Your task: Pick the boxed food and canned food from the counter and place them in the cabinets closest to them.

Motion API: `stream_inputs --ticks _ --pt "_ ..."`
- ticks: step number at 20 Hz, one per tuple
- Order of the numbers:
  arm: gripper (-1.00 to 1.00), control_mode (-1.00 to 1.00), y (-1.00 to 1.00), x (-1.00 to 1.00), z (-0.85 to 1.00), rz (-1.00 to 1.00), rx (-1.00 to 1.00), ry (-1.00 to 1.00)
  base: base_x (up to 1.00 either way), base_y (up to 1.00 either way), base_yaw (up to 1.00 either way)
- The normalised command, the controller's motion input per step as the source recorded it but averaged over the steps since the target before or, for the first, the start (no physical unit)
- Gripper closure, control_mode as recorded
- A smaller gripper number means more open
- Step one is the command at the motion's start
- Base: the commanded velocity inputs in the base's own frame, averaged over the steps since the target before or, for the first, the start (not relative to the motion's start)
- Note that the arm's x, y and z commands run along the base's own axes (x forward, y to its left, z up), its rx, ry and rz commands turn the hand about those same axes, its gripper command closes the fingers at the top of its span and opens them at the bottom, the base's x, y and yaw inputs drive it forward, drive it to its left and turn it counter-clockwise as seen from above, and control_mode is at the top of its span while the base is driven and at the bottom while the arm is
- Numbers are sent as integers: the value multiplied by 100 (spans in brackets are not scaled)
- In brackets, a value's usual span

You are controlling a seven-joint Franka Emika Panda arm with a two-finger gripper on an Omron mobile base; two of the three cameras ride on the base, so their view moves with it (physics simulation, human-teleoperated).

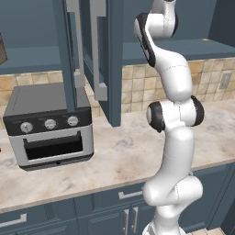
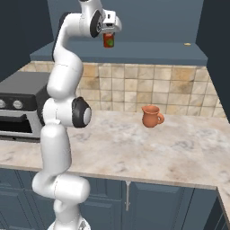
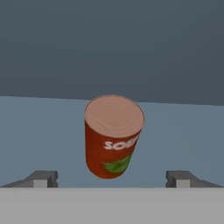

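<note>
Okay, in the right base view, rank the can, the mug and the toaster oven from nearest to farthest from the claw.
1. Canned food: just below the open claw, over the cabinet shelf.
2. Mug: down on the counter, to the right.
3. Toaster oven: far left on the counter.

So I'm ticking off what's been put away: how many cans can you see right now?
1. The canned food is on the blue cabinet shelf, just beyond the open gripper's fingers and untouched by them. Others may be hidden behind the cabinet doors.
</note>
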Motion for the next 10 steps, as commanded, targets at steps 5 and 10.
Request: stream_inputs --ticks 5,10 --pt "-100 -100 -4 -61 25 0 2 -2 0 0 0" --pt "-100 -100 -10 -90 -8 0 0 -2 0 0 0"
